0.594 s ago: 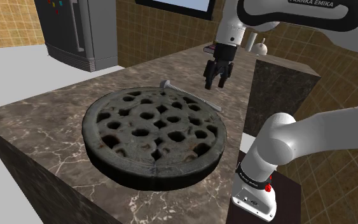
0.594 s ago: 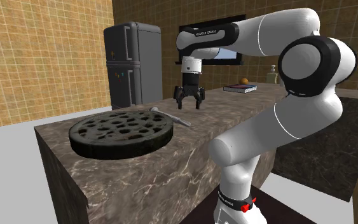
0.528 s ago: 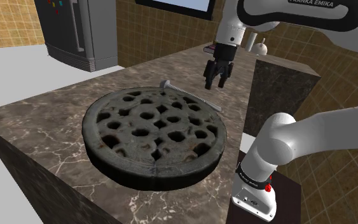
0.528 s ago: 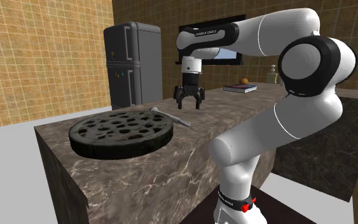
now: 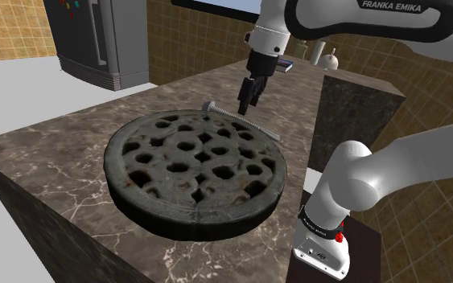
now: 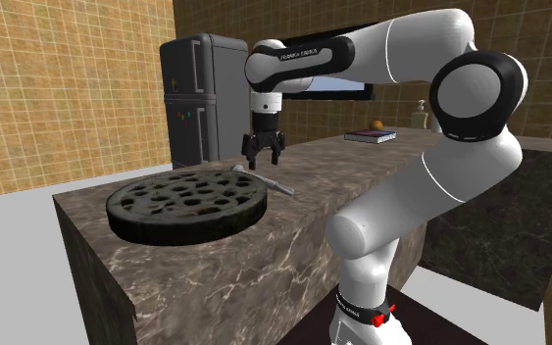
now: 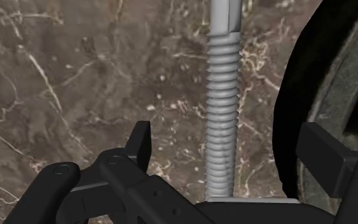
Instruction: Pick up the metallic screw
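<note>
In the shoulder view, a dark grey fridge (image 5: 96, 40) is being shown at the far left, beyond the brown marbled table (image 5: 47, 149). A round dark disc (image 5: 196, 165), pierced with many holes, is lying flat on the middle of the table. Just beside its far rim the grey threaded screw (image 5: 237, 120) is lying on the table, with its head turned toward that view's left and its tip toward the right. The black claw (image 5: 246, 102) is being held pointing down, close above the screw's shaft. It is being carried by the white arm (image 5: 353, 16), which is reaching in from the right. A dark block (image 5: 357, 100) is standing to the right of the table.

In the second exterior view the fridge (image 6: 200, 98) is standing behind the table, and the disc (image 6: 187, 204) is lying left of the screw (image 6: 264, 180). The claw (image 6: 262, 155) is hanging just above the screw. Farther right, a book (image 6: 372, 135) is lying on the table's far end.

In the wrist view the claw (image 7: 229, 141) is being held released. Its fingers (image 7: 139, 145) are standing well apart, and the screw (image 7: 224, 108) is lying lengthwise between them, touched by neither. The disc's dark rim (image 7: 355, 83) is being shown just beyond the other finger.
</note>
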